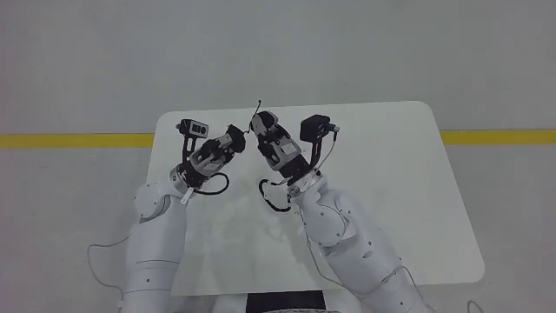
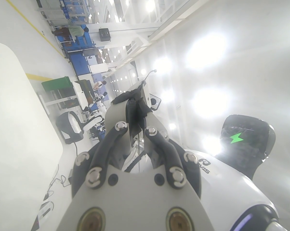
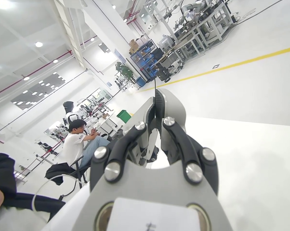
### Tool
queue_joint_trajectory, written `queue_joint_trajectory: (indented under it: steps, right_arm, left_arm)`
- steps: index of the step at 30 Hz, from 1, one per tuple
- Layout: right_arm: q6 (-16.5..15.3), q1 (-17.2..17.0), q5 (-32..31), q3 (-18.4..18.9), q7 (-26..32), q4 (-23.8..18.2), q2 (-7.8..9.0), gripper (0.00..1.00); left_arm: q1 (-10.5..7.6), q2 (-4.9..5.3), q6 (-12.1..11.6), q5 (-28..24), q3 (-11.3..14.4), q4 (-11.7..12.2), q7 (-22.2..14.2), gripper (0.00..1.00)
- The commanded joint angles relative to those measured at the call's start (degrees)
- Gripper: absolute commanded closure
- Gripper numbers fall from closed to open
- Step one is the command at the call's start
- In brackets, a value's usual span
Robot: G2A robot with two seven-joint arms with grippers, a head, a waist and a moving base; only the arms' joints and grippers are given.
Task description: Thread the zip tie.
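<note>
Closest to me were my right fingers (image 3: 157,98), pressed together on a thin black plastic zip tie (image 3: 155,84), whose free length stood out past their tips. My left fingers (image 2: 136,97) were likewise closed. What I took for the zip tie's other end (image 2: 148,74) ran out beyond them, though I could not be sure of it.

Seen from above, both pairs hung over the ten o'clock part of the white rounded surface (image 1: 391,191). The left sat at nine o'clock of the right, just beside it, and the zip tie (image 1: 258,109) pointed toward one o'clock.

I judged this the lining-up step, with the tip not yet in the head. The next move called for a small, steady approach. The tip had to sit square to the slot, with the grip firm enough that the zip tie would not twist.
</note>
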Motion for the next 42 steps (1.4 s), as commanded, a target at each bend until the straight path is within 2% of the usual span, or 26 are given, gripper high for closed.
queue_joint_trajectory:
  steps: [1, 31, 33, 35, 36, 38, 39, 41, 42]
  right_arm:
    - [-0.1, 0.1, -0.1, 0.0, 0.0, 0.1, -0.01, 1.00]
    - [-2.1, 1.2, -0.3, 0.6, -1.2, 1.0, -0.16, 1.00]
    - [-2.0, 1.2, -0.3, 0.7, -1.1, 1.1, -0.16, 0.71]
    - [-2.0, 1.3, -0.2, 0.7, -1.1, 1.2, -0.17, 0.55]
    - [-2.0, 1.3, -0.2, 0.8, -1.1, 1.2, -0.17, 0.51]
    - [-1.9, 1.3, -0.1, 0.9, -1.0, 1.2, -0.17, 0.23]
    - [-1.9, 1.3, -0.1, 0.9, -1.0, 1.3, -0.17, 0.13]
    - [-1.9, 1.3, -0.1, 1.0, -1.0, 1.3, -0.16, 0.00]
    - [-1.9, 1.3, 0.0, 1.1, -1.0, 1.3, -0.16, 0.00]
  left_arm:
    - [-0.13, 0.04, 0.0, -0.1, 0.0, 0.1, 0.0, 1.00]
    - [-1.41, 0.32, 0.0, -0.7, 0.7, 0.9, 0.4, 1.00]
    - [-1.47, 0.31, 0.0, -0.6, 0.7, 0.9, 0.4, 1.00]
    - [-1.50, 0.31, 0.0, -0.6, 0.7, 0.9, 0.4, 1.00]
    - [-1.51, 0.30, 0.0, -0.6, 0.7, 0.8, 0.4, 1.00]
    - [-1.55, 0.29, 0.0, -0.5, 0.7, 0.8, 0.5, 1.00]
    - [-1.56, 0.28, 0.0, -0.5, 0.7, 0.8, 0.5, 1.00]
    - [-1.59, 0.26, 0.0, -0.5, 0.7, 0.9, 0.6, 1.00]
    - [-1.63, 0.24, 0.0, -0.7, 0.8, 0.9, 0.3, 1.00]
